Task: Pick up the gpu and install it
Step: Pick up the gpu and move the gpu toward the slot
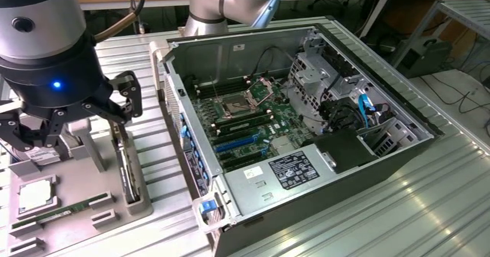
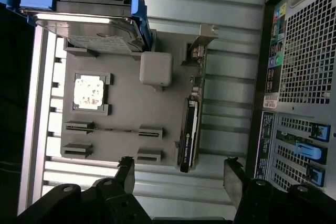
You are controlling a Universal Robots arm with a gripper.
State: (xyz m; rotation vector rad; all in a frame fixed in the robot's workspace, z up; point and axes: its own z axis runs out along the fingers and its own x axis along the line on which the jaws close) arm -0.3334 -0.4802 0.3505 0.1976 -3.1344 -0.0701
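Observation:
The gpu [image 2: 190, 124] stands on its long edge in a slot at the side of the grey parts holder [image 2: 131, 103], dark face inward, its silvery end bracket [image 2: 202, 40] at one end. In the exterior view the gpu [image 1: 127, 165] is a thin dark card on the holder's side nearest the case. My gripper [image 1: 77, 128] hovers above the holder, open and holding nothing. In the wrist view my gripper [image 2: 179, 178] has its two fingers spread wide, and the card's near end sits in line with the gap between them, closer to one finger [image 2: 233, 179].
The open computer case [image 1: 398, 105] lies at the exterior view's right, its motherboard showing blue slots [image 1: 233, 145]. On the holder sit a hard drive in a blue caddy [image 2: 89, 24], a CPU [image 2: 90, 90] and a RAM stick [image 2: 113, 128]. Everything rests on a ribbed metal table [image 1: 382, 211].

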